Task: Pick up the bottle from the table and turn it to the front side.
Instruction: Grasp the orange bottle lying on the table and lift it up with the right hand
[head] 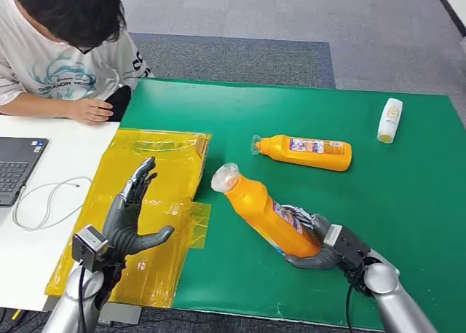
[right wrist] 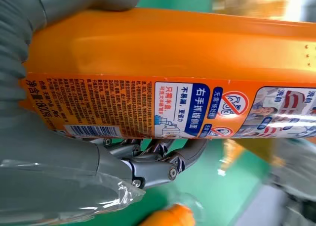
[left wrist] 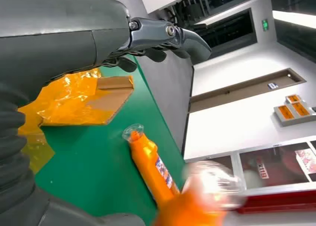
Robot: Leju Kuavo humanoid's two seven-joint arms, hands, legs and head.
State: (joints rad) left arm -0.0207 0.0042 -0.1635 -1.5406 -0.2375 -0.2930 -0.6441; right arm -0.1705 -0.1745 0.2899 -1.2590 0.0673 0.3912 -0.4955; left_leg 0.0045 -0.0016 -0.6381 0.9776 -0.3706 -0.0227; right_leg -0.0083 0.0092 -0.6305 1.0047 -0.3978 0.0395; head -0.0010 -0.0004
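R hand [head: 319,247] grips the orange bottle [head: 263,213] round its base end, fingers [right wrist: 164,157] wrapped under the label; bottle tilted, cap end up, above the green counter [head: 417,202]. L hand [head: 132,216] holds nothing, fingers spread over yellow plastic sheet [head: 164,165]. Rigid plastic, prob smooth & a bit slippery, weight unclear w/ contents; best held at mid-body. Further back: 2nd orange bottle [head: 305,152], small white bottle [head: 389,119], person [head: 60,56] at a laptop [head: 17,165]

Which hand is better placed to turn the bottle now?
Right. The right hand already grips the bottle by its base, cap end tilted up. The left hand is open above the yellow film, holding nothing.
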